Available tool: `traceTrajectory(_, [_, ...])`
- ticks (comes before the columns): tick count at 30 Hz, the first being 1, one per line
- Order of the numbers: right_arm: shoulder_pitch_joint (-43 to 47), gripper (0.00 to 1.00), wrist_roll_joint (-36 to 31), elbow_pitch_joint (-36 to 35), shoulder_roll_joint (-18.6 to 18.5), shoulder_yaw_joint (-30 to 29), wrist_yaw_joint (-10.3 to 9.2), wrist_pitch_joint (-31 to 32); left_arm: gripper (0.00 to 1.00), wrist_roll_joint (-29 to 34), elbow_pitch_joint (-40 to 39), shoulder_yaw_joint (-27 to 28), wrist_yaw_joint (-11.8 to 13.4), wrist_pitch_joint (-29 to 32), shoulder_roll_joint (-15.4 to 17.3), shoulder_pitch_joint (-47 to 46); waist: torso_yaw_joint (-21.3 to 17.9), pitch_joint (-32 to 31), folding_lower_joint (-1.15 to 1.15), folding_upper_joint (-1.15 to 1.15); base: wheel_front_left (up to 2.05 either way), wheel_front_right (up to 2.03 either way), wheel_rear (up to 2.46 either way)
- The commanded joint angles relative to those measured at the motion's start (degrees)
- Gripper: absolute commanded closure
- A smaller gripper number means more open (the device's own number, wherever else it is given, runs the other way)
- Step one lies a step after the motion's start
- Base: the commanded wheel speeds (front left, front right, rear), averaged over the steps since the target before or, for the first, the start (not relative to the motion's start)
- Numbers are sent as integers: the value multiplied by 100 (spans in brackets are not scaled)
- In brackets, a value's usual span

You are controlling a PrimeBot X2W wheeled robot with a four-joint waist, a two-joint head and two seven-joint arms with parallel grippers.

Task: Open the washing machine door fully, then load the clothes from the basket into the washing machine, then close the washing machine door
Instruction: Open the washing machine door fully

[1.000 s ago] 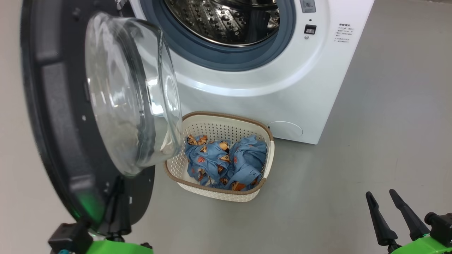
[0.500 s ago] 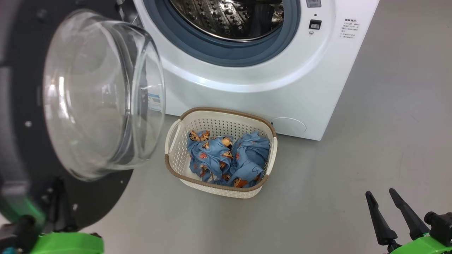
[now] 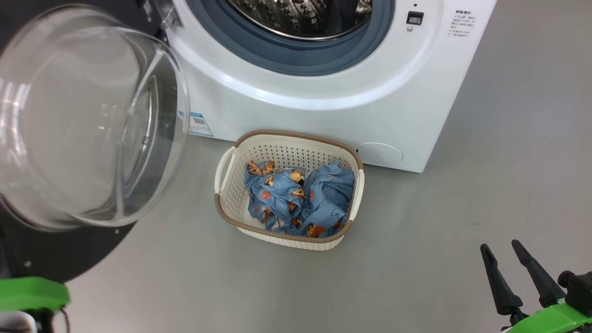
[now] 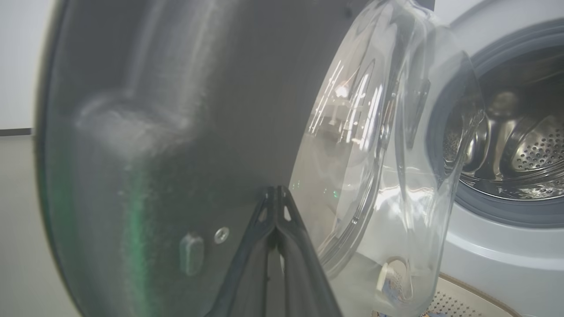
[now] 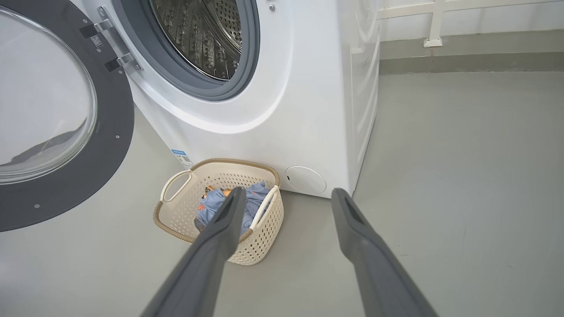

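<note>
- Two grippers are in view: the left gripper [image 4: 276, 196] has its fingers pressed together, with the tips at the dark inner rim of the washing machine door [image 4: 176, 110], beside the glass bowl [image 4: 374, 154].
- The right gripper [image 3: 500, 252] hangs over the floor [image 3: 416, 277], fingers spread, holding nothing.
- The door stands wide open, left of the washing machine [image 3: 323, 111].
- The basket [image 3: 286, 134] sits on the floor just in front of the machine, with the clothes [image 3: 296, 199] bundled inside.
</note>
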Motion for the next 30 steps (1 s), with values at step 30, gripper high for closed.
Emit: traceTrajectory(30, [-635,0,-36,-248,-474,211,17,-70,100,583,2506,1527,-359,-37,1457,-2417,-165,917,0,0,0,0,0])
